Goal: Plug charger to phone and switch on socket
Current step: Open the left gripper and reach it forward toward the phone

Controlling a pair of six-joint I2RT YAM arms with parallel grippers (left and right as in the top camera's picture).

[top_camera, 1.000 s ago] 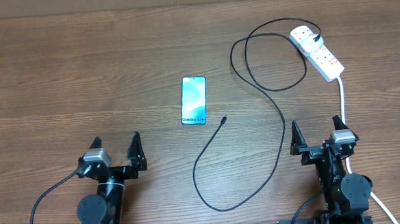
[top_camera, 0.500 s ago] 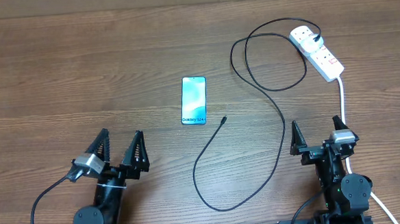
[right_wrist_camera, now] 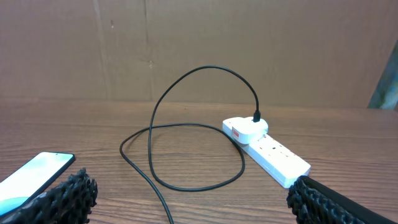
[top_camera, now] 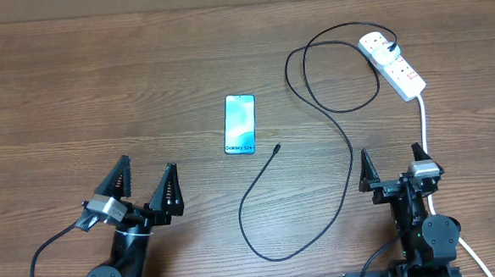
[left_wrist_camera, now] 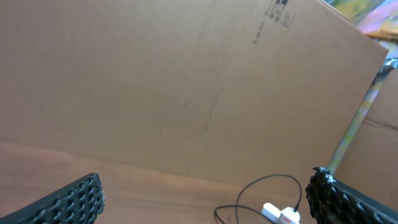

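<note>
Phone (top_camera: 240, 124) lies face up in the middle of the table (top_camera: 100, 78), unmoved. The charger (top_camera: 351, 163) has its connector tip (top_camera: 277, 148) just beside the phone's near corner, not plugged in, and its plug sits in the socket strip (top_camera: 392, 63) far right. Only the left gripper (top_camera: 148, 163) has shifted, swinging outward and tilting up, so the work looks barely begun. Count: one phone, one charger, one socket strip, one white cord (top_camera: 423, 121), and two grippers, left and right gripper (top_camera: 391, 152), both with fingers spread wide and empty.
</note>
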